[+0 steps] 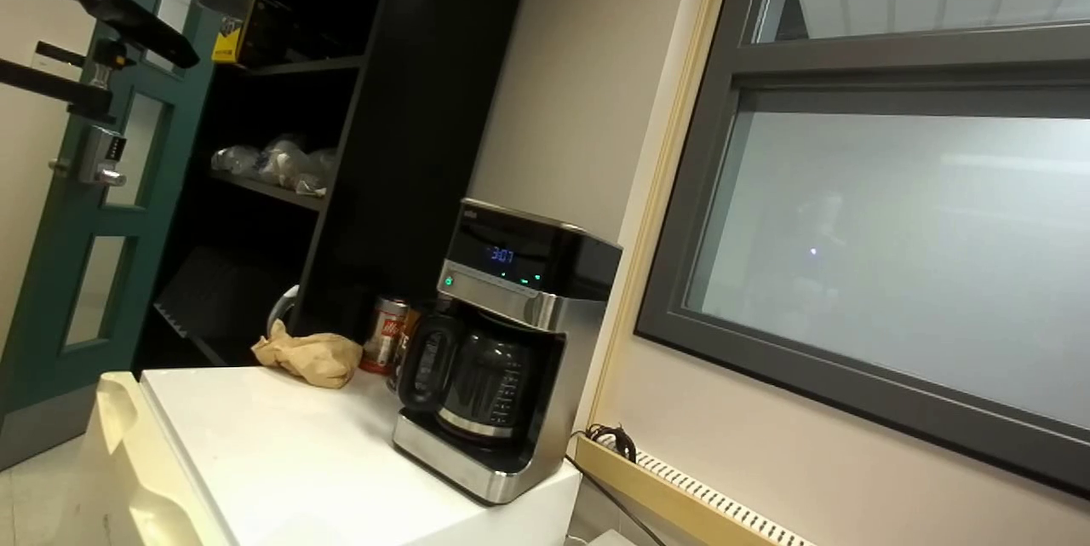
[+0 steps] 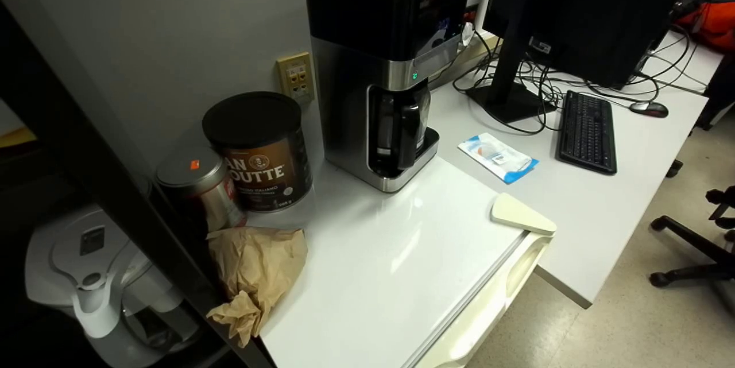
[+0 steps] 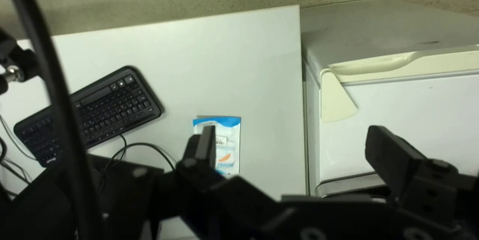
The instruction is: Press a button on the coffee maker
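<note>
The black and silver coffee maker [image 1: 545,273] stands upright on a white cabinet top [image 1: 306,452]; it also shows in an exterior view [image 2: 350,92]. Its top front panel has a lit bluish display [image 1: 502,255] reading 3:07 and several green lights. The glass carafe [image 1: 490,380] sits inside it. In the wrist view only the coffee maker's base edge [image 3: 348,185] shows, low between the fingers; its panel is out of view there. My gripper [image 3: 292,139] is open and empty, above the desk and cabinet. The gripper does not show in either exterior view.
A brown paper bag [image 2: 261,270], a red and silver can [image 2: 198,190] and a large brown coffee tin [image 2: 264,155] stand beside the coffee maker. A monitor [image 2: 551,29], keyboard [image 3: 112,109] and blue-white pouch [image 3: 230,142] are on the adjoining desk. A dark shelf [image 1: 426,103] rises behind.
</note>
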You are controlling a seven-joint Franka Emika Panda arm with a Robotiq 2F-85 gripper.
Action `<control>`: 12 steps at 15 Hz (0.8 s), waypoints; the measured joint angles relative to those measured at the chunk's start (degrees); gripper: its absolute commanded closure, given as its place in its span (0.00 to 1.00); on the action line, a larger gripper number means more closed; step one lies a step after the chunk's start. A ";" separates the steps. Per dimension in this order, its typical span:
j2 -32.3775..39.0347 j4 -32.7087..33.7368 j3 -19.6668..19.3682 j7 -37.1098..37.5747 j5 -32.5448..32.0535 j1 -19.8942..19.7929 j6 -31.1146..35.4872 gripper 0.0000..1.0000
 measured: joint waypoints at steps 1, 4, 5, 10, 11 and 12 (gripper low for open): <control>1.76 1.38 0.77 0.60 -1.23 0.08 1.12 0.00; 7.54 6.15 2.77 2.91 -5.23 0.25 4.02 0.25; 9.58 7.90 3.22 3.75 -6.65 0.37 4.88 0.26; 19.23 16.60 3.79 7.97 -13.38 1.79 7.77 0.63; 20.92 18.19 3.79 8.76 -14.39 2.19 8.33 0.72; 22.55 19.73 3.79 9.51 -15.27 2.65 9.03 0.78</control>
